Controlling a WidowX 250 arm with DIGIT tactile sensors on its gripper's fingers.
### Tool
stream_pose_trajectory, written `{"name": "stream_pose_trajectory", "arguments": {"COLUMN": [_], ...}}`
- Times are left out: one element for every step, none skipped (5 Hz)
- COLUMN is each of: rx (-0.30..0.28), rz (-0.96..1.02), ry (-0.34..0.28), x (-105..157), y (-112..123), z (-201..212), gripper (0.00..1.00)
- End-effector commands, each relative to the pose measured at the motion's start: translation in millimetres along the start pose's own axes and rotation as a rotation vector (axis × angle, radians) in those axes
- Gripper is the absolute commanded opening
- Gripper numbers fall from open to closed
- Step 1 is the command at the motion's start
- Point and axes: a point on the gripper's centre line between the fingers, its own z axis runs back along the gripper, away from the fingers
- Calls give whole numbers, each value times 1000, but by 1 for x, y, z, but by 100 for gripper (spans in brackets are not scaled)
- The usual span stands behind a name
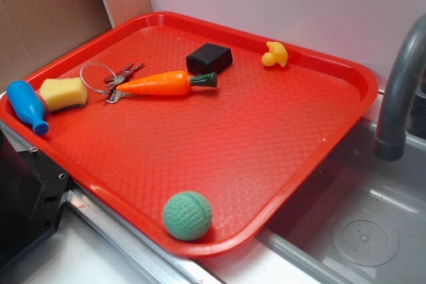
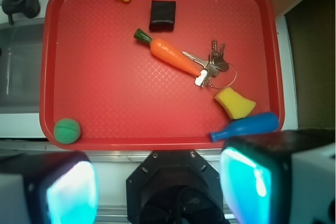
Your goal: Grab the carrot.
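exterior view: a red tray [image 1: 279, 164] fills most of the picture, its lower right corner overhanging a steel sink [image 1: 373, 231] with a grey faucet [image 1: 399, 91] at 3 o'clock. the carrot [image 1: 166, 83] lies flat on the tray toward 11 o'clock of its middle, green stem pointing to 3 o'clock, tip resting on a bunch of keys [image 1: 120, 79]. a black block [image 1: 209, 58] sits just beyond the stem, apart from it. a yellow sponge [image 1: 63, 93] and a blue bottle [image 1: 26, 106] lie at the 9 o'clock rim, a yellow duck [image 1: 275, 54] at 1 o'clock, a green knitted ball [image 1: 187, 215] at 6 o'clock. the tool is not seen here.

wrist view: the carrot [image 2: 170, 53] lies diagonally near the tray's [image 2: 105, 108] middle, stem toward 10 o'clock, tip among the keys [image 2: 212, 66]. the tool [image 2: 157, 187] is spread wide and empty, its fingers [image 2: 71, 190] at the bottom edge, well apart from the carrot.
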Motion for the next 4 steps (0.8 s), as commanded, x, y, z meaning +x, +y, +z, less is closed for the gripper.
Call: {"name": "stream_pose_trajectory", "arguments": {"rx": [0,4,-5,-31], "rz": [0,-161,-316,-375], "ry": [0,-39,-60,-41], "x": [0,44,76,91], "y": [0,6,-16,-10], "z": [0,-53,-89,-127], "gripper": [100,100,100,100]}}
